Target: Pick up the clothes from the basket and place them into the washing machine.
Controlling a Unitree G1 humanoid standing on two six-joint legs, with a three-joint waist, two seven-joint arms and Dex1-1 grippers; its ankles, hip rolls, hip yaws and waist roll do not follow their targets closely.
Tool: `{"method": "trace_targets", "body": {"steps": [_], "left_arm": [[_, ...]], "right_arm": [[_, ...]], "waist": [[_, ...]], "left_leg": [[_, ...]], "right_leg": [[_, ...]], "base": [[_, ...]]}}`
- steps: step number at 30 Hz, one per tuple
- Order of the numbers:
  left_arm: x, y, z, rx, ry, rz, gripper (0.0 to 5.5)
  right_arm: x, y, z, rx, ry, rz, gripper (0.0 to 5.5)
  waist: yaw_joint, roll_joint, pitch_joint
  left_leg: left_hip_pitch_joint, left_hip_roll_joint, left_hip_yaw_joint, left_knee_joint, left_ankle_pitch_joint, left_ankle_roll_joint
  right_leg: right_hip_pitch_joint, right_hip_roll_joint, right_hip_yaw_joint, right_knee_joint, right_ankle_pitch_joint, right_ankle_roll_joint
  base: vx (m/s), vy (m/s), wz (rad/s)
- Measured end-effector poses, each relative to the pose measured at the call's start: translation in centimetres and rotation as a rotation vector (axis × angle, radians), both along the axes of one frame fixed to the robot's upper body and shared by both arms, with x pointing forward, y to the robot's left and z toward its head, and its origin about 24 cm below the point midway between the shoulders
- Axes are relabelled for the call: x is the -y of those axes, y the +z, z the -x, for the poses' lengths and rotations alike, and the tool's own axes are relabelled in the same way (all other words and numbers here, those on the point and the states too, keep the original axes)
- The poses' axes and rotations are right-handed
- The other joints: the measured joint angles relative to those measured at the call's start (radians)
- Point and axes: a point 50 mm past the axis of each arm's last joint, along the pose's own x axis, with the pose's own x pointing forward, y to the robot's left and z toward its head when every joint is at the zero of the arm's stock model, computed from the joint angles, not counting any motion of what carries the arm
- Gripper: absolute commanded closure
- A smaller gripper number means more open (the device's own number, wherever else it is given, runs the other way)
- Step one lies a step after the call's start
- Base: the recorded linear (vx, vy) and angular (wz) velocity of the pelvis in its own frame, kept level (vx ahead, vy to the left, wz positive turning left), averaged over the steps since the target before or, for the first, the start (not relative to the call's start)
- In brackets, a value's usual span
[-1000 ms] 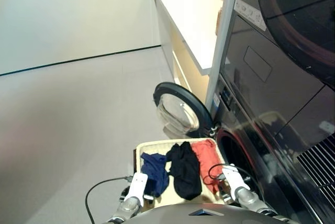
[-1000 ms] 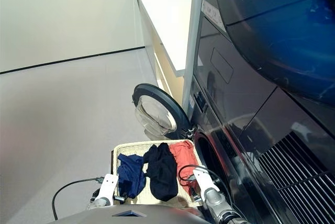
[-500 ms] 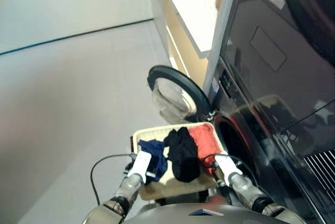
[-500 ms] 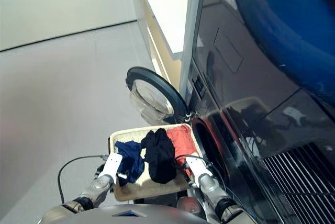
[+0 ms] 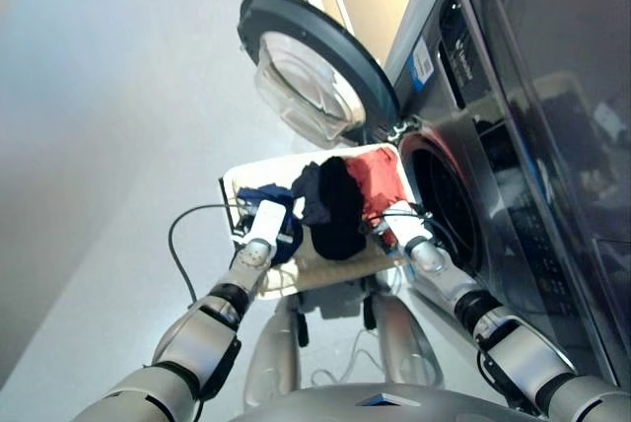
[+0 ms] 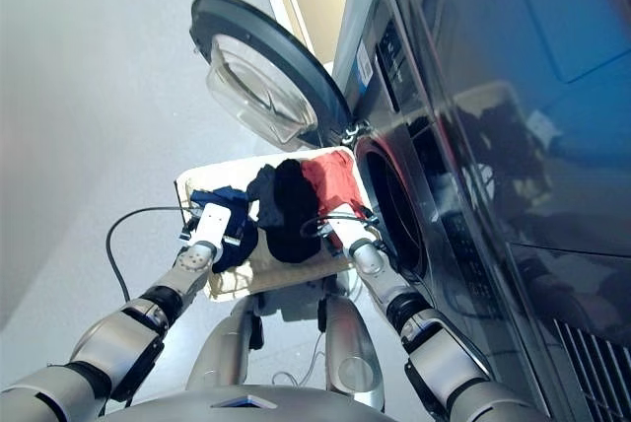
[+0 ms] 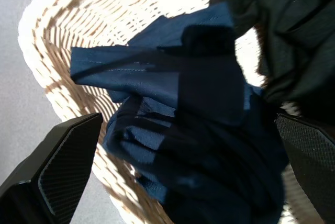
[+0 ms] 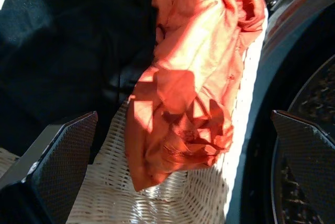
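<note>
Three garments are seen lying side by side in the basket (image 5: 233, 185), none yet lifted: the navy garment (image 7: 178, 130) at the basket's left end, the black garment (image 5: 330, 207) across its middle, and the red-orange garment (image 8: 193, 82) at the right end, along the edge that lies nearest the washing machine (image 5: 463, 146). Each arm is poised over its own end of the basket. The left gripper (image 7: 172, 192) is held with its fingers spread wide, the bunched navy cloth lying directly between and ahead of them, close to the basket's left wall. The right gripper (image 8: 172, 182) is likewise spread apart and holds nothing, and the red-orange garment is stretched lengthwise away from it, its long axis running roughly along the basket's right edge. The drum hole (image 5: 444, 200) is found just beyond that edge, with the porthole door (image 5: 311, 72) swung fully open past the basket's far side. The red-orange piece is judged the shorter carry, since only the basket's right rim separates it from the drum.
</note>
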Motion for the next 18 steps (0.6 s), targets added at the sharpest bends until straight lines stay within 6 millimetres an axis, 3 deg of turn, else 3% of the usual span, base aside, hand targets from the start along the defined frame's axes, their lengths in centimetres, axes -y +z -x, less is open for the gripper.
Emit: {"method": "trace_targets", "body": {"steps": [9,16,17,18], "left_arm": [[-2.5,4.8,-3.6,0.147,0.153,0.000,0.00],[-2.8,6.5,-4.8,0.185,0.173,0.016,0.00],[-2.8,6.8,-5.0,0.188,0.175,0.018,2.29],[-2.9,6.8,-5.1,0.187,0.180,0.025,5.18]], "right_arm": [[-1.4,2.8,-1.6,0.109,0.023,-0.075,0.00],[-2.1,4.2,-2.1,0.161,0.047,-0.120,0.00],[-2.2,4.2,-2.1,0.162,0.046,-0.127,0.00],[-2.2,4.3,-2.1,0.164,0.048,-0.129,0.00]], "waist": [[-0.025,-0.019,0.017],[-0.031,-0.029,0.012],[-0.032,-0.034,0.008],[-0.032,-0.040,0.001]], "left_leg": [[-0.203,-0.002,0.000,0.099,-0.015,-0.001],[-0.335,0.011,-0.001,0.247,-0.071,-0.003],[-0.354,0.010,-0.002,0.260,-0.074,-0.002],[-0.370,0.009,-0.001,0.270,-0.075,-0.003]], "right_leg": [[-0.201,-0.004,0.010,0.091,-0.004,-0.010],[-0.301,-0.003,0.019,0.162,-0.019,-0.014],[-0.320,-0.004,0.020,0.175,-0.022,-0.015],[-0.334,-0.003,0.021,0.181,-0.022,-0.015]], "base": [[0.025,0.002,0.007],[0.015,0.001,-0.005],[0.000,0.000,0.000],[0.000,0.000,0.000]]}}
